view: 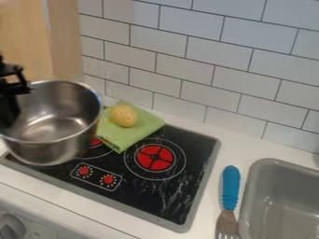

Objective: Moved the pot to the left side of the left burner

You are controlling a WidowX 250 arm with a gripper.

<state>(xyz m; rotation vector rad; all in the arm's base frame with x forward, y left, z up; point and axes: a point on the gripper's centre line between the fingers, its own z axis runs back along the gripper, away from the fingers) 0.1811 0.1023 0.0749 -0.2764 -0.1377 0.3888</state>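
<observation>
Your gripper (pixel 9 108) hangs at the left edge, its dark lower part against the near-left side of the metal pot (pixel 46 153), inside the rim as seen from here. Whether it is open or closed on the pot wall, you cannot tell from this angle. The pot sits over the left end of the stovetop (pixel 149 200), hiding most of the left burner (pixel 94 141); a piece of red shows just past its right side. That puts it to the left of the burner's visible part, so you look close to finished. What you can't confirm is whether its base is fully down. If it isn't, lowering it is left; then comes letting go and backing the arm clear.

Farther out, the green cloth (pixel 128 136) lies behind and right of the pot, with a potato (pixel 123 115) on it. Beyond are the right burner (pixel 156 157), the blue-handled fork (pixel 230 186) and the sink (pixel 249 186).
</observation>
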